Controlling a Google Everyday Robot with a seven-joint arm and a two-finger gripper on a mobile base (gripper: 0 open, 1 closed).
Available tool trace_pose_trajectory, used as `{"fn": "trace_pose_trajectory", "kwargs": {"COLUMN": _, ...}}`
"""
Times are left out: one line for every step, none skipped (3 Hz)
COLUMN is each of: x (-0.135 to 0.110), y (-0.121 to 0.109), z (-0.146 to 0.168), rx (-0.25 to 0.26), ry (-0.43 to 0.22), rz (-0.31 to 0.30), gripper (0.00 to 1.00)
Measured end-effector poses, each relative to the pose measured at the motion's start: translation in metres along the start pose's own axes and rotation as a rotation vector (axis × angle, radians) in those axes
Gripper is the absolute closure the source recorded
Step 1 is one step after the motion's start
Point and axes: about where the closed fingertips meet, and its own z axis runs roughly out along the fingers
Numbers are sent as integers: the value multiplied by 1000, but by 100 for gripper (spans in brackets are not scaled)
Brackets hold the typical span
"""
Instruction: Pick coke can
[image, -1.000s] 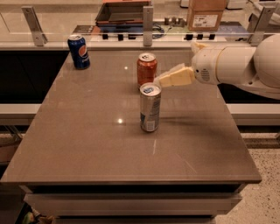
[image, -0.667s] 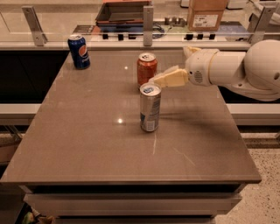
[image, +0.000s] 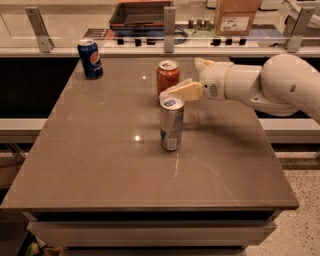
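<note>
Coke can (image: 167, 76) looks light, thin-walled, slick; best gripped mid-body (hand (image: 173, 90) just beside it, spread or pressed together I cannot tell).

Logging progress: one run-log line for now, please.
gripper at short orange-red coke can; it upright on table; slim silver can in front

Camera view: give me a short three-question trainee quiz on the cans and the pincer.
1. True or false: the coke can stands upright on the table.
2. Which can stands nearest the camera? A Pepsi can, B coke can, C slim silver can.
3. Fill in: in the camera view, the pincer is just to the ____ of the coke can.
Key: 1 true; 2 C; 3 right.
</note>
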Motion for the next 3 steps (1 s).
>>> {"fn": "trace_pose_trajectory", "kwargs": {"x": -3, "y": -2, "z": 17, "rx": -38, "ry": -29, "rz": 0, "gripper": 0}}
{"fn": "trace_pose_trajectory", "kwargs": {"x": -7, "y": 0, "z": 34, "rx": -78, "ry": -54, "rz": -2, "gripper": 0}}
{"fn": "trace_pose_trajectory", "kwargs": {"x": -8, "y": 3, "z": 48, "rx": -101, "ry": -63, "rz": 8, "gripper": 18}}
